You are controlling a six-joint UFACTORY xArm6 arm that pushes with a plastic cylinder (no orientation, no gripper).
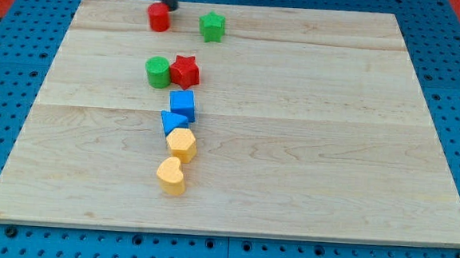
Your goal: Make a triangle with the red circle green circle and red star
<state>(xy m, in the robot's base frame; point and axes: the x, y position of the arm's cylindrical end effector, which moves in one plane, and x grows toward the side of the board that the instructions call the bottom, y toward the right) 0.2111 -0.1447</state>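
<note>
The wooden surface carries eight small blocks, all left of its middle. The red star lies in the upper half, touching the green circle on its left. The red circle stands apart from them near the view's top edge, with a green star near its right. Below the pair runs a close column: blue cube, blue triangle, yellow hexagon, yellow heart. The rod comes down from the view's top; my tip sits just behind the red circle, at its upper right. There are no jaws, so nothing is held.
</note>
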